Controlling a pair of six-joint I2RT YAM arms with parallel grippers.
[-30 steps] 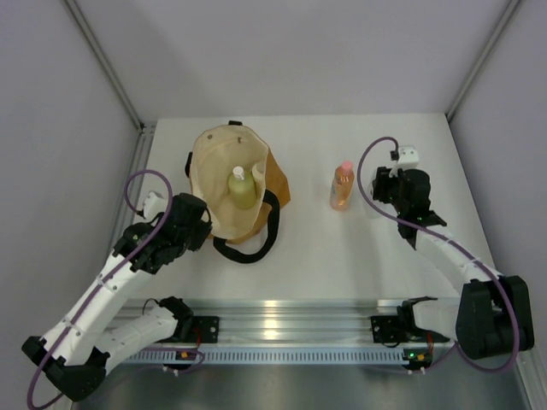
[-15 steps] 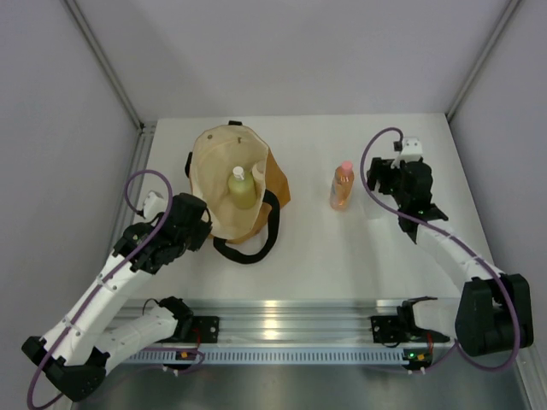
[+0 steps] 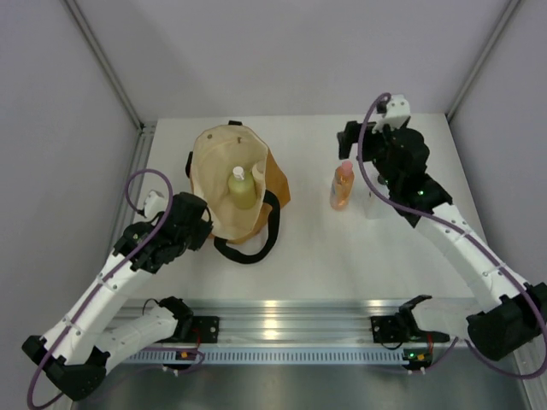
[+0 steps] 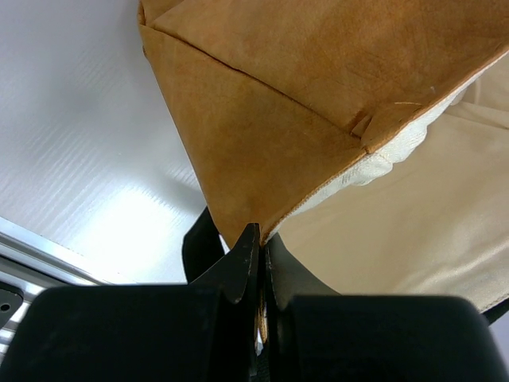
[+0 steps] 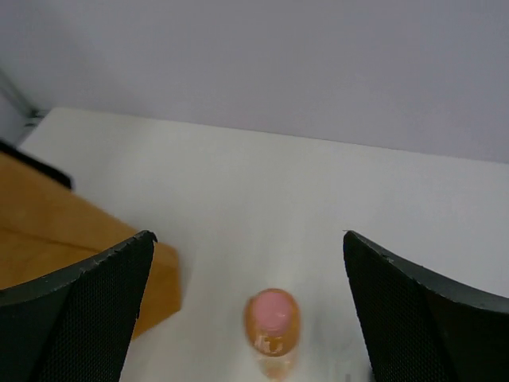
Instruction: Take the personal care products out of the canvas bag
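Note:
The mustard-tan canvas bag (image 3: 224, 164) lies open at the left of the table, its cream lining showing. Inside it rests a yellow-green bottle (image 3: 242, 191) with a white cap, and a whitish item (image 3: 258, 173) shows beside that. My left gripper (image 3: 203, 229) is shut on the bag's near rim; in the left wrist view the fingertips (image 4: 253, 243) pinch the canvas bag's edge (image 4: 318, 127). An amber bottle (image 3: 342, 186) with a pink cap stands upright on the table. My right gripper (image 3: 354, 147) hovers above it, open wide; the amber bottle (image 5: 273, 325) shows below the right gripper (image 5: 248, 235), untouched.
Black loop handles (image 3: 248, 249) trail from the bag toward the near edge. A pale, translucent shape (image 3: 374, 205) sits just right of the amber bottle, partly under the right arm. Grey walls close the table at the back and sides. The metal rail (image 3: 282, 320) runs along the front.
My right gripper has opened wide and lifted away toward the back. The bottle stays standing. The left arm and bag have not moved.

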